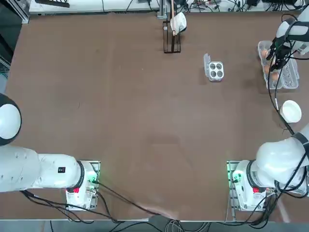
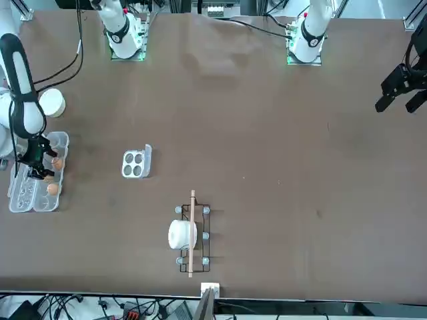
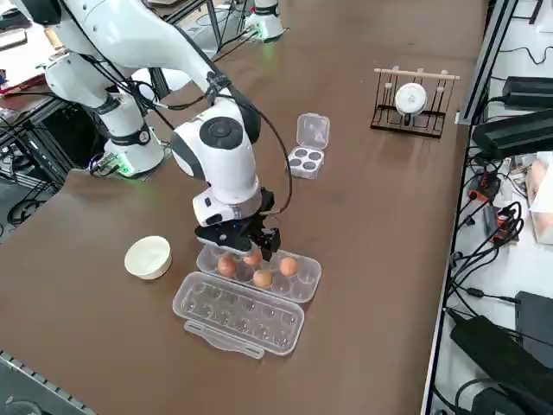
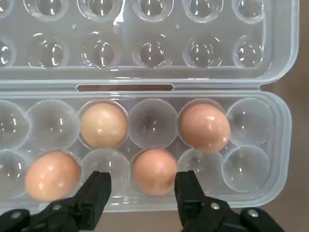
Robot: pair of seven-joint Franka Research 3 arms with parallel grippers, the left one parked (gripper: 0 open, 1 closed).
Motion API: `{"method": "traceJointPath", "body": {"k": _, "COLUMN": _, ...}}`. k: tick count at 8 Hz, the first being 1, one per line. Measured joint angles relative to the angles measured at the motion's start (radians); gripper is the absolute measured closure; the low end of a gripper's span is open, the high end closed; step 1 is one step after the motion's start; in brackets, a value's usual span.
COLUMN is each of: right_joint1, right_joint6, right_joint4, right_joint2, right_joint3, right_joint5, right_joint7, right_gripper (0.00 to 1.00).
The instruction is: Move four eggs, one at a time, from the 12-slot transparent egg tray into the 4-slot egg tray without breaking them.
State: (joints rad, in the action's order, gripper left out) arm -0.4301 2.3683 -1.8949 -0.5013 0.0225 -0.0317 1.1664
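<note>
The 12-slot transparent egg tray [image 4: 251, 169] lies open near the table's right edge, its lid [image 4: 145, 48] flat beside it; it also shows in the right side view [image 3: 304, 285] and the top view [image 1: 290, 79]. Several orange-brown eggs sit in its cups. My right gripper [image 4: 144, 193] hangs low over the tray, open. Its fingers [image 4: 96, 193] stand on either side of one egg [image 4: 154, 170] in the nearer row without clamping it. Other eggs [image 4: 104, 124] [image 4: 204, 127] [image 4: 52, 175] rest in neighbouring cups. The 4-slot egg tray [image 1: 215, 70] [image 3: 302, 160] stands apart toward the table's middle, its cups holding nothing.
A white bowl [image 3: 148, 257] [image 1: 291, 111] sits on the table near the long tray, on the robot's side. At the far edge a dark wire rack [image 1: 172, 41] holds a white cup [image 2: 180, 233].
</note>
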Motion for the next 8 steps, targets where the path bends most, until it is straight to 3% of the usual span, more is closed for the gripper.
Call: {"method": "traceJointPath", "body": {"k": 8, "right_joint1": -0.003, "right_joint6": 0.010, "right_joint4": 0.000, "right_joint2": -0.017, "right_joint3": -0.002, "right_joint5": 0.000, "right_joint7": 0.005, "right_gripper": 0.24}}
